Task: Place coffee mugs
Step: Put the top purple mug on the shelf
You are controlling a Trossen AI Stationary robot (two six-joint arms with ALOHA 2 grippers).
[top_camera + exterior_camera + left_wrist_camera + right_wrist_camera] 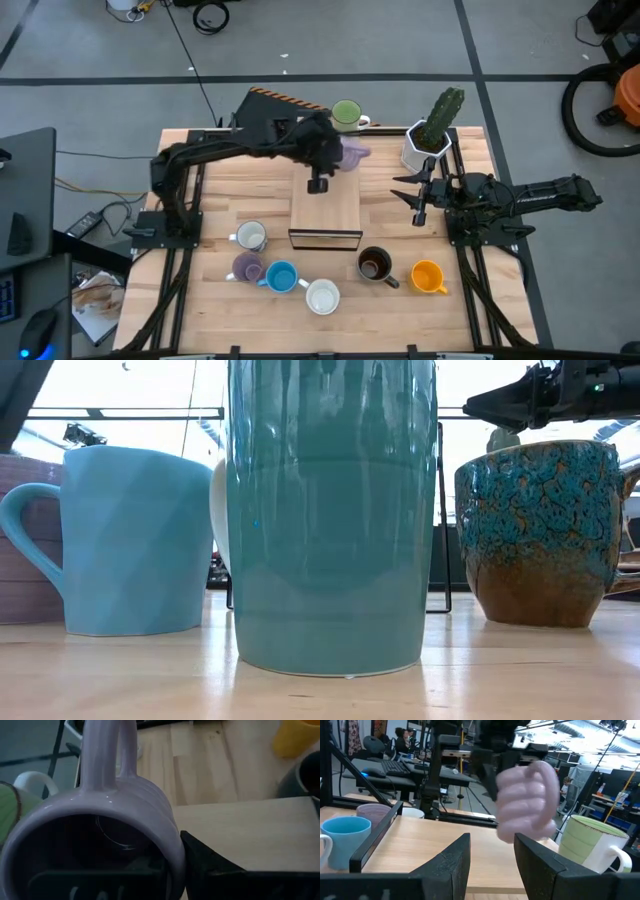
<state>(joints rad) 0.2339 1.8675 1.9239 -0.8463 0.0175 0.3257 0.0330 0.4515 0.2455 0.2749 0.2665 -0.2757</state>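
One lilac mug (352,151) gripped by left pincer (335,150) | lower gently onto wooden box (325,212) beneath | right pincer (420,196) open, idle.

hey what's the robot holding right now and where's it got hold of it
The left tool holds a lilac mug by its rim, one finger inside and one outside, above the wooden box. The right tool holds nothing.
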